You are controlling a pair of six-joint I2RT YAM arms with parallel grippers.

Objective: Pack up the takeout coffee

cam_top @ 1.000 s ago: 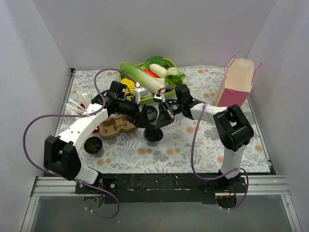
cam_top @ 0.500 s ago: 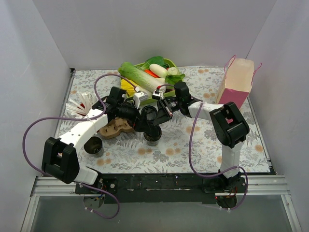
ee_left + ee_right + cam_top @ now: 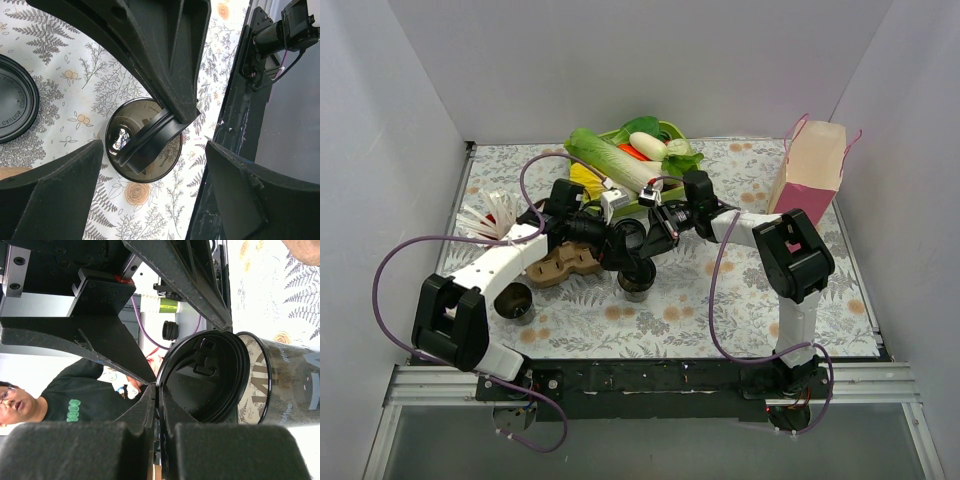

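The takeout coffee cup (image 3: 638, 285) stands uncovered at the table's middle; the left wrist view looks down into this dark cup (image 3: 125, 145). Its round black lid (image 3: 210, 375) hangs tilted over the cup's mouth (image 3: 152, 145), and my right gripper (image 3: 160, 405) is shut on the lid's rim. The cup's printed wall (image 3: 285, 385) shows just beyond the lid. My left gripper (image 3: 150, 200) hovers open above the cup, its fingers (image 3: 50, 195) wide on either side. From above, both grippers meet over the cup, the left (image 3: 618, 245) beside the right (image 3: 645, 243).
A brown cardboard carrier (image 3: 565, 262) lies left of the cup. A second dark cup (image 3: 513, 302) stands near the left arm. A bunch of white straws (image 3: 490, 218) is at far left. Vegetables fill a green tray (image 3: 672, 130) behind. A pink bag (image 3: 810, 170) stands right. Another black lid (image 3: 15, 100) sits nearby.
My left gripper has turned a little above the cup. The right gripper still holds the lid over the cup.
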